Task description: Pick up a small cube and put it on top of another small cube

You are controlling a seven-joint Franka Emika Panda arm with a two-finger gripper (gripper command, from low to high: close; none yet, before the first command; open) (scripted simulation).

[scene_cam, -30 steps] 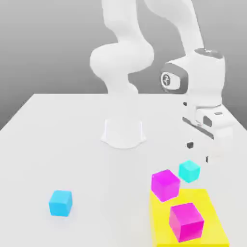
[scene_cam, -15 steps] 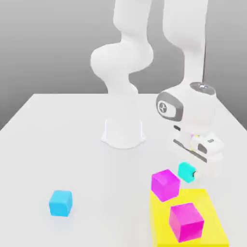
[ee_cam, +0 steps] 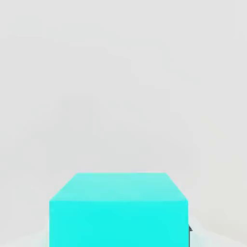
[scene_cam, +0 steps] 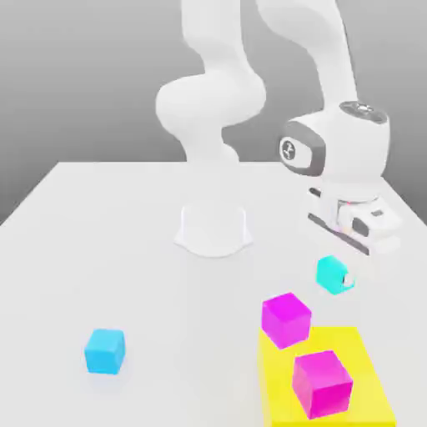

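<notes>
The small teal cube [scene_cam: 331, 271] hangs just above the white table, clamped between the fingers of my gripper [scene_cam: 334, 273], which is shut on it. It floats behind the nearer magenta cube, toward the exterior view's right. In the hand view the same teal cube [ee_cam: 118, 212] sits close up against the pale table surface. A sky-blue cube [scene_cam: 105, 350] lies far off on the exterior view's left, near the table's front.
Two larger magenta cubes lie below the gripper: one [scene_cam: 286, 318] at the corner of a flat yellow pad [scene_cam: 367, 360], the other [scene_cam: 322, 383] on the pad. The arm's white base [scene_cam: 213, 230] stands mid-table.
The gripper came down from above the teal cube, closed on it where it lay on the table, and has now risen with the cube in its fingers.
</notes>
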